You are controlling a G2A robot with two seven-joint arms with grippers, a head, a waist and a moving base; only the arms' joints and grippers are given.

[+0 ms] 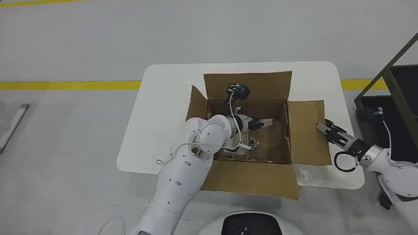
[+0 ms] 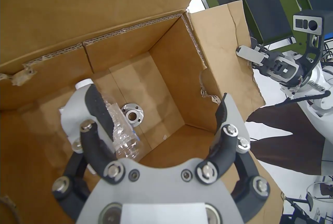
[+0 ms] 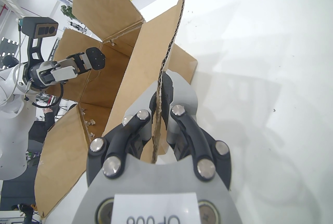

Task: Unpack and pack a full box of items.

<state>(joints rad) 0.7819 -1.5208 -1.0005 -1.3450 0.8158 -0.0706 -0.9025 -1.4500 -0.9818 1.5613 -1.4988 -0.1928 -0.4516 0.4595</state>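
Top view: left gripper (image 1: 257, 124) spread over the box (image 1: 248, 82), right gripper (image 1: 322, 128) clamping its flap (image 1: 305, 137).

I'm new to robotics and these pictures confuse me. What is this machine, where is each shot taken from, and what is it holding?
It is a two-armed robot working at a white table. The top picture looks down from above its arms at an open cardboard box. The other two come from cameras on its wrists. The left gripper is open over the box, above a clear plastic bottle and a metal ring lying on the bottom. The right gripper is shut on the box's side flap.
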